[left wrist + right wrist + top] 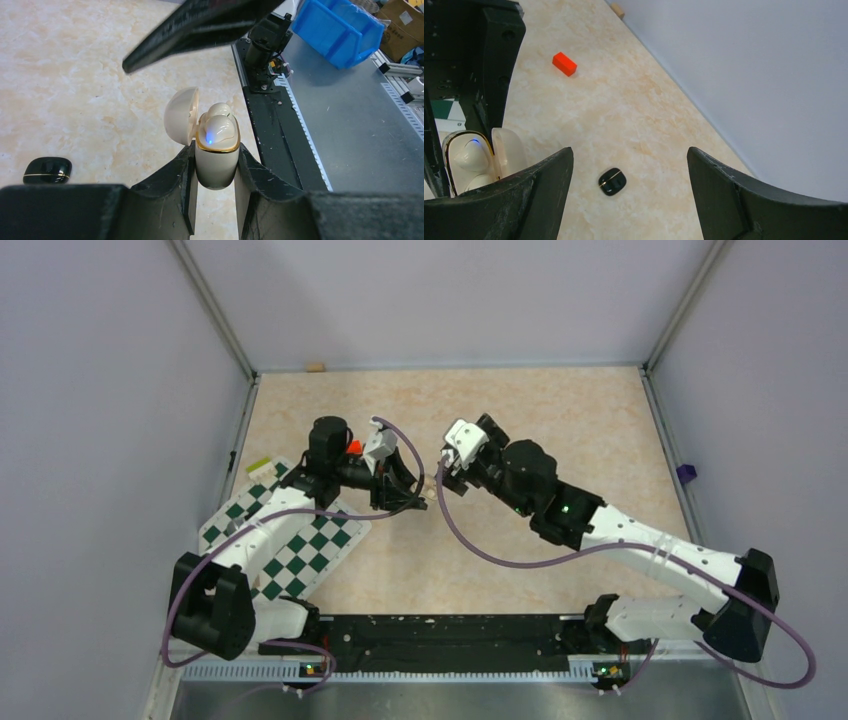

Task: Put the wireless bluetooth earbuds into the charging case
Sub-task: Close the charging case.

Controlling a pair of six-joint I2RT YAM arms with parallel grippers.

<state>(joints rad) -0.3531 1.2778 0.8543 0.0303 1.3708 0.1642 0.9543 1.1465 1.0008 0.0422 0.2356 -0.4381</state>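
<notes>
My left gripper (216,159) is shut on the cream-white charging case (215,167), held off the table with its lid (181,117) swung open. Two cream earbuds (218,131) sit in its gold-rimmed wells, and a blue light glows on the near one. A small glossy black rounded piece (612,181) with a gold line lies on the table below my right gripper (629,155), which hangs open and empty above it. The right wrist view has the case (469,160) at its left edge. From above, the two grippers (400,485) (445,468) nearly meet at mid-table.
A small red block (564,64) lies on the beige table further back. The green chequered mat (290,540) lies under the left arm. A wooden block (315,367) sits at the back wall. Grey walls enclose the table on three sides.
</notes>
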